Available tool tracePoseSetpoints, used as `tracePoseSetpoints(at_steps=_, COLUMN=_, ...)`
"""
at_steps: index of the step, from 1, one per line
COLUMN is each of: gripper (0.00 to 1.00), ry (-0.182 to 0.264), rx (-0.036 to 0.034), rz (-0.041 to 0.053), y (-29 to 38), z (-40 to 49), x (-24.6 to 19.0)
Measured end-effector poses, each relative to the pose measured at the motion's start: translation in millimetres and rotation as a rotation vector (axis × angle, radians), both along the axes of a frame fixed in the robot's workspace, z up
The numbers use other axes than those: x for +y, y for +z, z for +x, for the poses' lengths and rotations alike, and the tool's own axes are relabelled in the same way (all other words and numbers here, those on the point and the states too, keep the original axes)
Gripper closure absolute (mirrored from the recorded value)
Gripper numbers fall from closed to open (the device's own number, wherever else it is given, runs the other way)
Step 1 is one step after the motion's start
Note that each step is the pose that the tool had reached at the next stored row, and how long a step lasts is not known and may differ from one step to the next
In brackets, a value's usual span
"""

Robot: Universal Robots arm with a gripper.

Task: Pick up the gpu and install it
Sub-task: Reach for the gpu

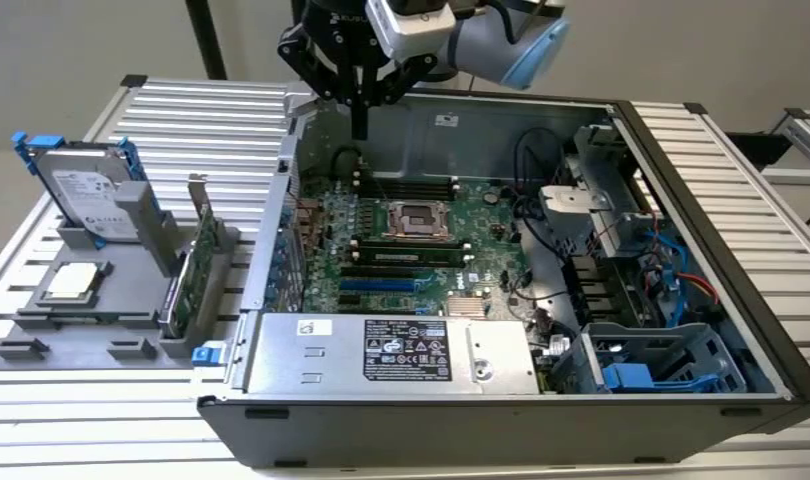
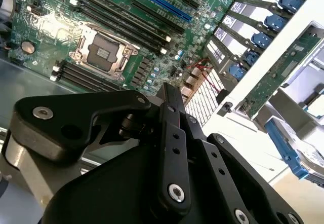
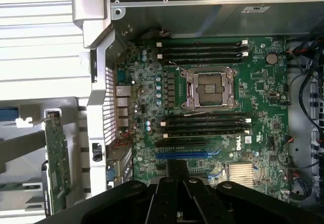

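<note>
GPU (image 1: 189, 262): stands on edge in a grey holder (image 1: 92, 325) on the tabletop (image 1: 85, 420), just outside the open computer case (image 1: 512, 440). The upright slot leaves its top edge free to be gripped.
Tool (image 1: 361, 125): hangs over the rear of the motherboard (image 1: 492, 205), narrow and apparently closed on nothing.
Relation: the GPU lies well apart from the tool, toward the exterior view's left, beyond the case wall.

The gpu (image 1: 189, 270) is a thin flat card. It stands upright on its long edge in a slot of the grey holder (image 1: 125, 350) on the table (image 1: 98, 425), just beside the open computer case (image 1: 512, 440), on the exterior view's left. The gpu (image 3: 55, 168) (image 2: 276, 72) shows its green board side in both wrist views. Its silver bracket (image 1: 196, 205) rises at the far end.
</note>
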State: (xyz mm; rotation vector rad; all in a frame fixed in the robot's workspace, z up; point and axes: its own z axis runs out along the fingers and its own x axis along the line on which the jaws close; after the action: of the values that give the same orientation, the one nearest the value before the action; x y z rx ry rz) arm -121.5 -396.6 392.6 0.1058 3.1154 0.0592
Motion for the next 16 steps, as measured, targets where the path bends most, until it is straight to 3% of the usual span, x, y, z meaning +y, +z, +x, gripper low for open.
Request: tracePoseSetpoints(at_steps=16, gripper=1.0, ry=0.0, rx=0.0, rz=0.0, y=0.0, z=-28.4, x=-0.5)
